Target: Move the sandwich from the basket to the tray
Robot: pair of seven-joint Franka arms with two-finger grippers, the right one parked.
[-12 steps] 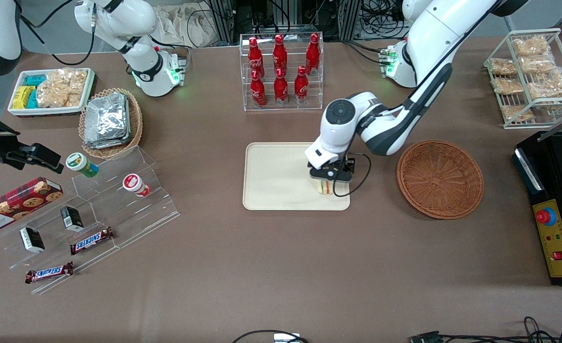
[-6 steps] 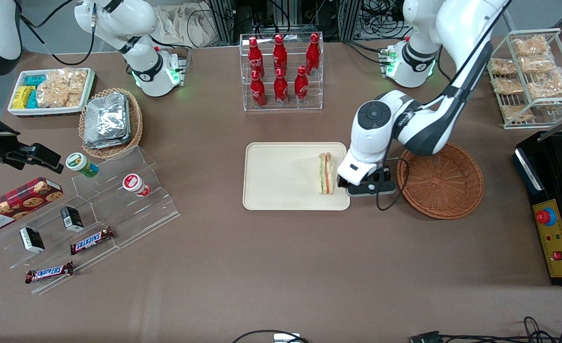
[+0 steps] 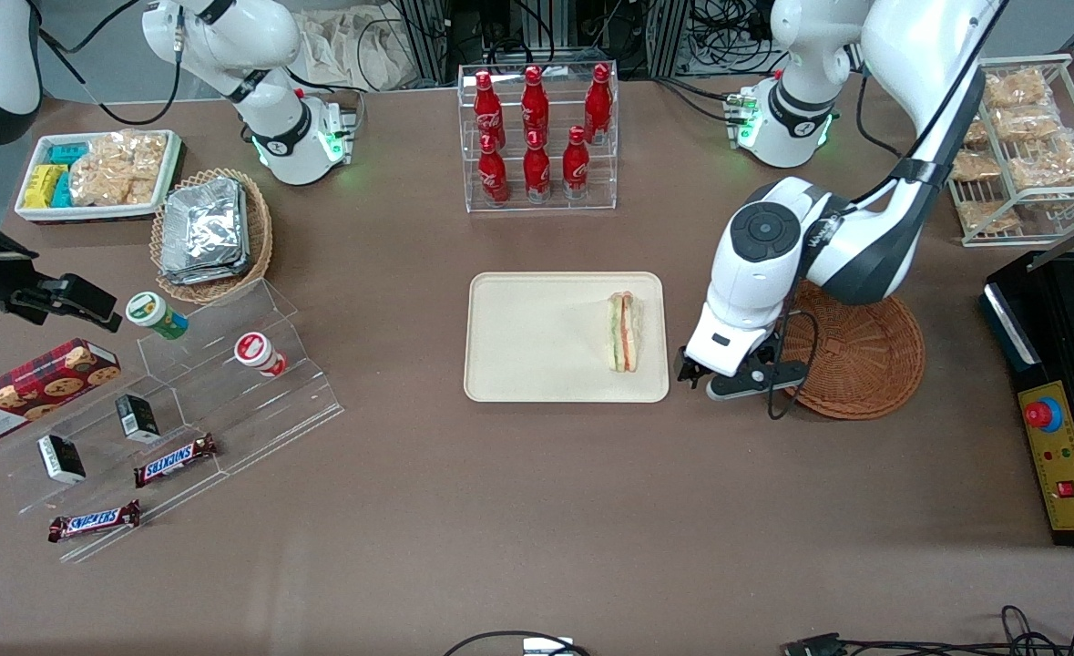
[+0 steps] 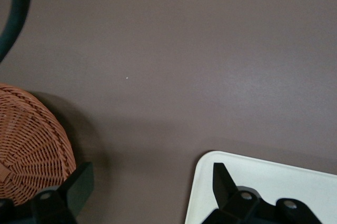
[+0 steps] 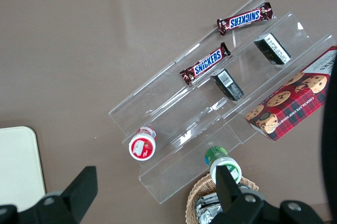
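We are seeing the sandwich (image 3: pixel 624 332) lying on the tray (image 3: pixel 537 337) near its right edge, mid-frame, long axis running up-down in the frame. Our left arm is bending down from the upper right, holding the gripper (image 3: pixel 696 375) (image 4: pixel 150 182) over bare table between tray and basket (image 3: pixel 855 351), fingers (image 4: pixel 224 179) spread apart, gripping nothing

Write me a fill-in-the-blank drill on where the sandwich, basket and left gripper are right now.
1. The sandwich lies on the ____.
2. The wicker basket now holds ____ sandwiches.
3. The gripper hangs over the bare table between the tray and the ____.
4. Its jaws are ____, holding nothing.

Missing words: tray; no; basket; open
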